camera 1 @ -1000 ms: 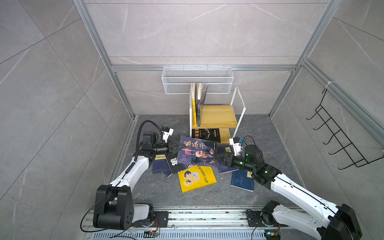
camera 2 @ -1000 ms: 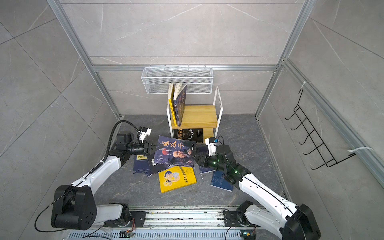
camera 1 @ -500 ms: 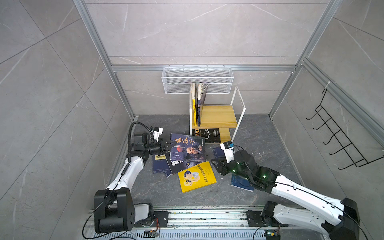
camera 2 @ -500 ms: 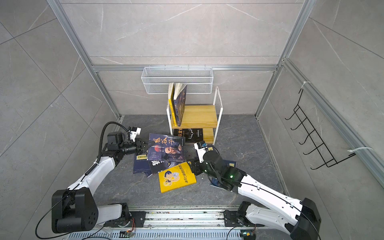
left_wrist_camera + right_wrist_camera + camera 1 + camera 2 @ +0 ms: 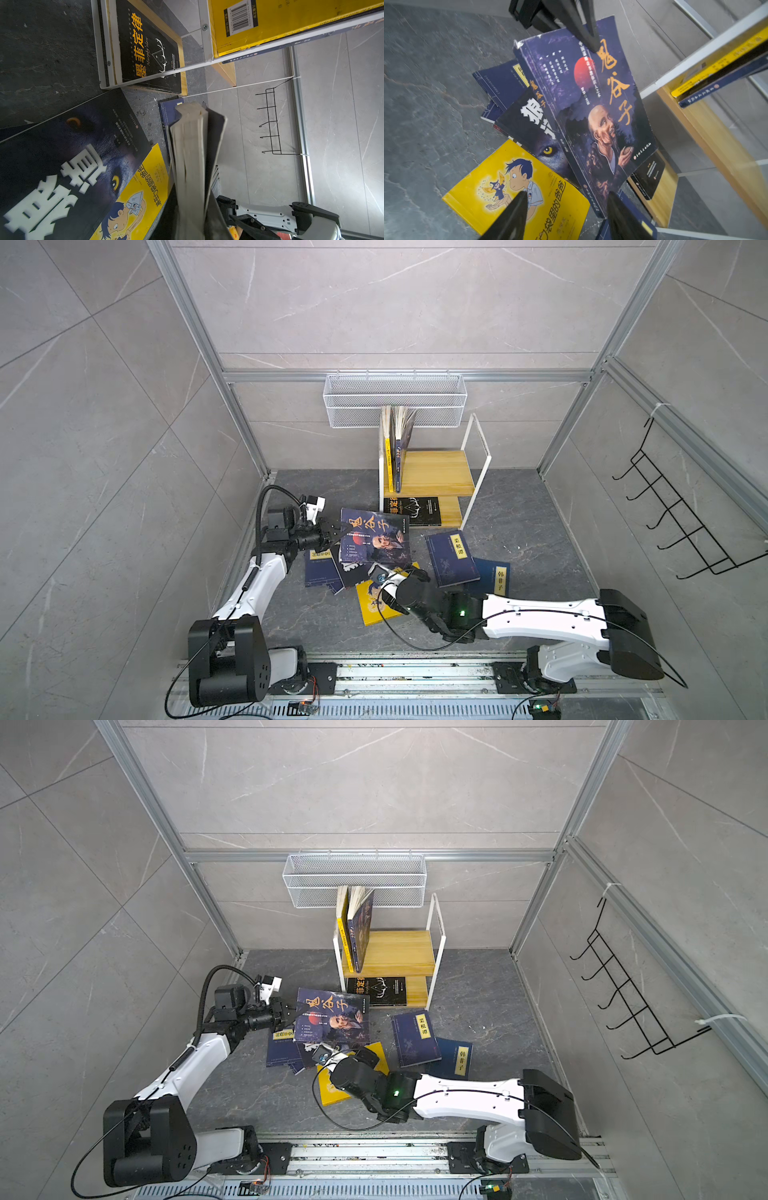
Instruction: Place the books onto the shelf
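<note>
Right wrist view gives me the clearest look at the portrait book (image 5: 602, 116). It is a purple-blue paperback with gold characters, held tilted above the pile. My left fingers (image 5: 332, 536) are clamped narrow on its left edge. My right fingers (image 5: 520, 209) are spread wide with nothing between them, hovering over the yellow cartoon book (image 5: 508, 187), which lies flat on the dark, stone-look counter (image 5: 425, 104).

I judge the held book light but floppy. In the left wrist view its page block fans out and the cover curls away, so a one-edge hold lets it sag. The cover looks glossy and probably slippery, and one corner is scuffed soft. A grip nearer the spine, where it is stiffest, should carry it best.

Beneath it lies a black wolf-eye book (image 5: 529, 120), and two navy books (image 5: 451, 560) lie flat to the right. The shelf (image 5: 436, 472) has pale wooden boards in a thin white frame and stands at the far middle. Two upright books (image 5: 397, 448) sit at the left end of its upper board, and a black book (image 5: 411, 510) lies flat on the lower one.
</note>
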Action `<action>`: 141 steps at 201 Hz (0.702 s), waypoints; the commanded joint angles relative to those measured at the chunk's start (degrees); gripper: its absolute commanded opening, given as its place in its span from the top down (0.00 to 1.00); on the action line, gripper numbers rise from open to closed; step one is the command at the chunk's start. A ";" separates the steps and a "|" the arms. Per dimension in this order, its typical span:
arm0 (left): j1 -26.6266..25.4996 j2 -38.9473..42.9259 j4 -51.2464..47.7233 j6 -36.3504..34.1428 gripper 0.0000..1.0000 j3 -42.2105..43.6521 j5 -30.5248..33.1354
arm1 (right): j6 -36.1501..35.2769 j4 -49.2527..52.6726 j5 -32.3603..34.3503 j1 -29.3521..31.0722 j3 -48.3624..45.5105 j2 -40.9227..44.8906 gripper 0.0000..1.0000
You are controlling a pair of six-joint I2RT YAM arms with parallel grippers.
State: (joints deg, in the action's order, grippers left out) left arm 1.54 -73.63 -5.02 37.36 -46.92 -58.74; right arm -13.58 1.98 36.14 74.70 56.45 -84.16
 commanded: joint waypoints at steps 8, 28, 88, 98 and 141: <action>0.13 2.59 0.42 0.68 1.00 -3.14 -3.44 | -9.65 -5.90 6.59 0.19 4.28 -5.41 0.37; 0.13 2.77 0.10 0.36 1.00 -3.48 -3.05 | -15.11 -9.73 8.83 -0.14 6.22 -9.47 0.36; 0.12 3.62 -1.76 -0.50 1.00 -3.97 -3.04 | -18.77 -9.84 6.98 -3.93 12.35 -18.70 0.37; 0.19 3.77 -1.75 -0.57 1.00 -3.93 -3.36 | -18.95 -9.97 6.60 -4.44 12.96 -19.79 0.38; 0.13 3.91 -1.93 -1.15 1.00 -3.45 -3.06 | -19.12 -10.91 7.89 -5.30 14.09 -21.68 0.77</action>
State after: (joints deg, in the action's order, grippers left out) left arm 1.54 -71.92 -8.45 37.01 -47.94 -58.33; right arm -32.86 -7.38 42.54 69.43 68.93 -105.14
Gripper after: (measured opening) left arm 0.140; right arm 0.373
